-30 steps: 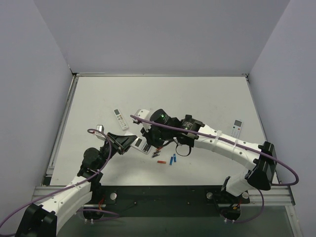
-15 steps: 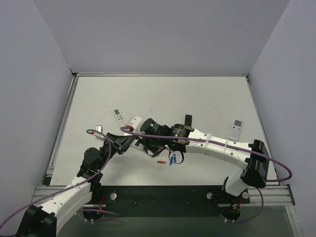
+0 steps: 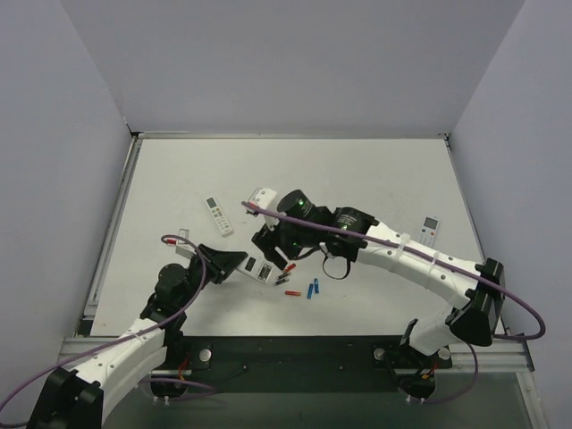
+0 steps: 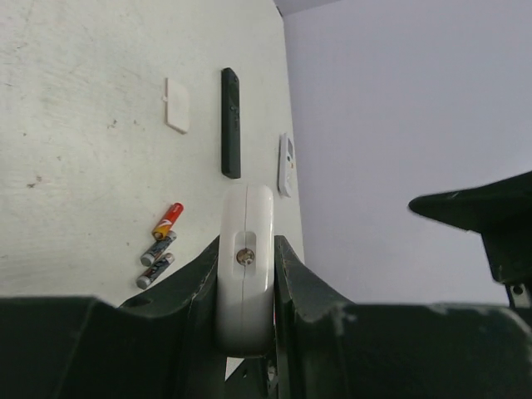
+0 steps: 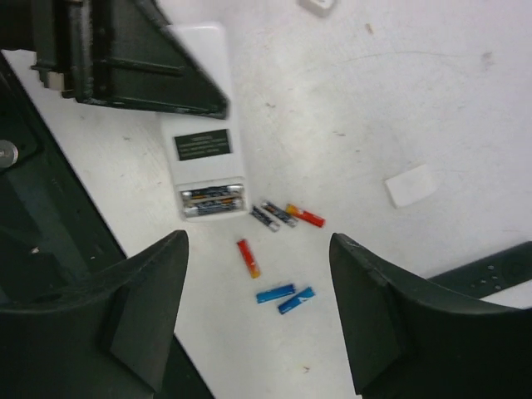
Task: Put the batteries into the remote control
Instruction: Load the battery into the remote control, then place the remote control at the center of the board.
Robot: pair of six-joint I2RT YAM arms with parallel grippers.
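Observation:
The remote control [image 5: 202, 100] lies back up, its dark label showing. Its open bay holds two dark batteries [image 5: 212, 201]. My left gripper [image 4: 247, 245] is shut on the remote's [image 4: 245, 274] end, with one finger on each side. It appears at the left of the top view as the left gripper [image 3: 234, 262] on the remote [image 3: 256, 266]. My right gripper [image 5: 258, 245] hangs open above the loose batteries, with nothing in it. The loose ones are two dark grey [image 5: 273, 215], an orange-red [image 5: 305, 216], a red [image 5: 248, 258] and two blue [image 5: 285, 296].
A white battery cover [image 5: 411, 184] and a dark remote [image 5: 490, 270] lie beyond the batteries. A slim white remote [image 3: 218, 215] rests at the left of the table, and another [image 3: 429, 231] at the right. The right arm [image 3: 393, 250] stretches across the middle.
My right gripper swung left over the remote, then pulled back and went from shut to open. The left gripper stayed shut on the remote, which shifted only slightly.

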